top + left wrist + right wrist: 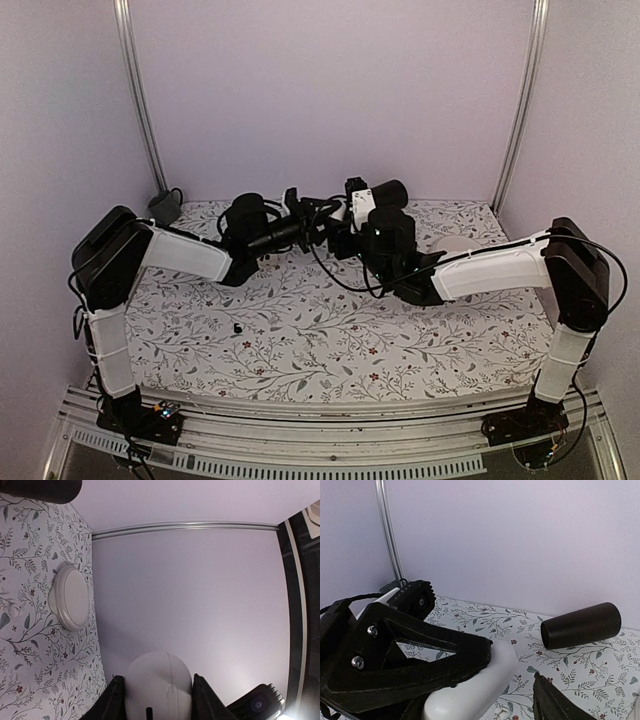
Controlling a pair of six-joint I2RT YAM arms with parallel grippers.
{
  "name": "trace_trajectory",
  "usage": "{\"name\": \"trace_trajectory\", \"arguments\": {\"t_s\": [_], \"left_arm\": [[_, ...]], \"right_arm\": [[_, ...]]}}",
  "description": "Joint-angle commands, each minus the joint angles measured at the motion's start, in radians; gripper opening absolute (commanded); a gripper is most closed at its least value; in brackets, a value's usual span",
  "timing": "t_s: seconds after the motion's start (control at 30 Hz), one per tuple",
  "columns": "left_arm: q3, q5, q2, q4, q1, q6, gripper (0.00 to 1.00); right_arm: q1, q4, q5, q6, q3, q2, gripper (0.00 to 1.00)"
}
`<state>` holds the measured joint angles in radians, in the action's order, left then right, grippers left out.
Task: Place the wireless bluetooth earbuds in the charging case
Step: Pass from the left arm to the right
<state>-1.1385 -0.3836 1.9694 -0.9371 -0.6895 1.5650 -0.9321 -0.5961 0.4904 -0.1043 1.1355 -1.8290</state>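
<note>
Top view: the left gripper (306, 226) and right gripper (338, 232) meet over the far middle of the table (300, 340); the case (158, 685) is partly hidden between them. Left wrist view: 2 fingers (114, 700) clamp the case's sides, its long axis running away from the camera, rounded end foremost, near end cut off. Right wrist view: the case slants from lower left to upper right; the right jaws stand apart, with only 1 finger (552, 700) visible, clear of the case
</note>
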Motion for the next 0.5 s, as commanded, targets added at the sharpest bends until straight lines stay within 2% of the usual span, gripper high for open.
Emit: {"name": "trace_trajectory", "arguments": {"t_s": [0.0, 0.13, 0.33, 0.47], "left_arm": [[-0.024, -0.010, -0.053, -0.025, -0.015, -0.001, 0.29], [-0.019, -0.007, -0.056, -0.023, -0.018, 0.000, 0.30], [-0.021, -0.008, -0.061, -0.019, -0.020, -0.018, 0.46], [-0.020, -0.012, -0.060, -0.020, -0.020, -0.025, 0.59]], "right_arm": [[0.002, -0.019, 0.060, 0.028, 0.032, -0.020, 0.57], [-0.003, -0.019, 0.056, 0.040, 0.031, -0.012, 0.38], [-0.006, -0.009, 0.034, 0.026, 0.012, 0.023, 0.07], [-0.006, -0.004, -0.003, 0.021, -0.003, 0.052, 0.04]]}}
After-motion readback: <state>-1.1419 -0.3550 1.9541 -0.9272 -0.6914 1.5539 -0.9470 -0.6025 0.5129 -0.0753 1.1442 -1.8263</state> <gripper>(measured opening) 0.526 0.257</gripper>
